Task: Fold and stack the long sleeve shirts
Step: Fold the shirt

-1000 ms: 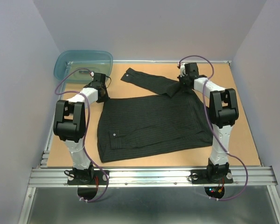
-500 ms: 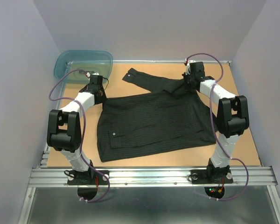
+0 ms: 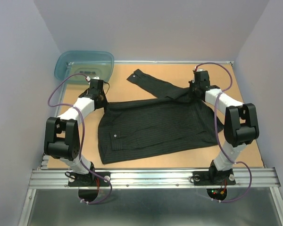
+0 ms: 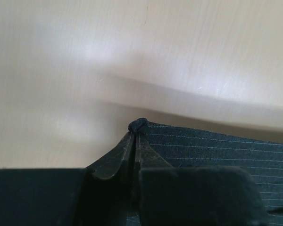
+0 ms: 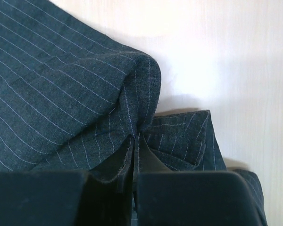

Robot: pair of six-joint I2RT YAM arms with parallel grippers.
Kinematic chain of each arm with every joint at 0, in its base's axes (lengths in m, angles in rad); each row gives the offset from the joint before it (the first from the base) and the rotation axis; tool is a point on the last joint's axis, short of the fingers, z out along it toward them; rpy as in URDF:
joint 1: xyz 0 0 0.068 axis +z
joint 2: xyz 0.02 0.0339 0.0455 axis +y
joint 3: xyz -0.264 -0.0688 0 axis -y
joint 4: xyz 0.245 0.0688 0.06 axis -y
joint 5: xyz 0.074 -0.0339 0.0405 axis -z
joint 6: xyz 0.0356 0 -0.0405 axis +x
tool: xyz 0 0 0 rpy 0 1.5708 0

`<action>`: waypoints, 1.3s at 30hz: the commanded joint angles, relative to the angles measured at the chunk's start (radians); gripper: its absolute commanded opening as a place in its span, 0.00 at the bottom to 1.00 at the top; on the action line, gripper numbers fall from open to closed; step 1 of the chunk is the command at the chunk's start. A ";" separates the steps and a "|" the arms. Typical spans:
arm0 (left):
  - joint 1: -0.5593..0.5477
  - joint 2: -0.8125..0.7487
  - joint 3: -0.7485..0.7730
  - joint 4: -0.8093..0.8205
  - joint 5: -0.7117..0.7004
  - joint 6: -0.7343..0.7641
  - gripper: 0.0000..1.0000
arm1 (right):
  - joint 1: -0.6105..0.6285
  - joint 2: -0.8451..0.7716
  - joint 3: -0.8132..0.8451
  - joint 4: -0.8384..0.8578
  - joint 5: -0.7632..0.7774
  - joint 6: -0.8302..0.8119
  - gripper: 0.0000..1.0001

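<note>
Left pincer [image 4: 135,139] and right pincer [image 5: 134,141] each clamp shut on an edge of the black pinstriped button-up cloth shirt [image 3: 155,125].
Spread between them on the tan worktop [image 3: 247,141], it looks soft, light and limp; hemmed edges seem the surest hold.
</note>
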 commanded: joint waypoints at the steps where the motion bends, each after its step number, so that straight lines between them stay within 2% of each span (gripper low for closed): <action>1: -0.010 -0.067 -0.012 0.007 -0.055 0.026 0.15 | -0.017 -0.077 -0.033 0.063 0.085 0.047 0.01; 7: -0.071 -0.104 0.011 0.048 -0.123 0.124 0.15 | -0.015 -0.097 -0.051 0.066 0.096 0.090 0.01; 13: -0.110 -0.067 0.064 0.094 -0.241 0.225 0.14 | -0.015 -0.101 -0.054 0.071 0.093 0.124 0.01; 20: -0.112 -0.026 0.124 0.127 -0.261 0.235 0.14 | -0.015 -0.113 -0.034 0.074 0.102 0.124 0.01; 27: -0.113 -0.081 0.023 0.110 -0.252 0.132 0.16 | -0.015 -0.123 -0.060 0.088 0.102 0.139 0.02; 28: -0.113 -0.087 0.008 0.101 -0.244 0.091 0.19 | -0.017 -0.124 -0.063 0.089 0.096 0.153 0.04; 29: -0.113 -0.094 -0.006 0.089 -0.246 0.065 0.23 | -0.017 -0.136 -0.077 0.089 0.073 0.155 0.11; 30: -0.113 -0.116 -0.014 0.060 -0.246 0.029 0.38 | -0.015 -0.146 -0.086 0.091 0.051 0.158 0.19; 31: -0.113 -0.130 -0.024 0.052 -0.246 0.018 0.54 | -0.015 -0.173 -0.105 0.091 0.054 0.164 0.35; 33: -0.113 -0.169 -0.025 0.029 -0.265 0.000 0.98 | -0.017 -0.202 -0.116 0.091 0.059 0.161 0.53; 36: -0.113 -0.225 0.006 -0.013 -0.267 -0.032 0.99 | -0.015 -0.259 -0.116 0.082 0.041 0.159 0.68; 39: -0.118 -0.274 0.032 -0.059 -0.230 -0.060 0.99 | -0.014 -0.313 -0.119 0.045 -0.012 0.176 0.70</action>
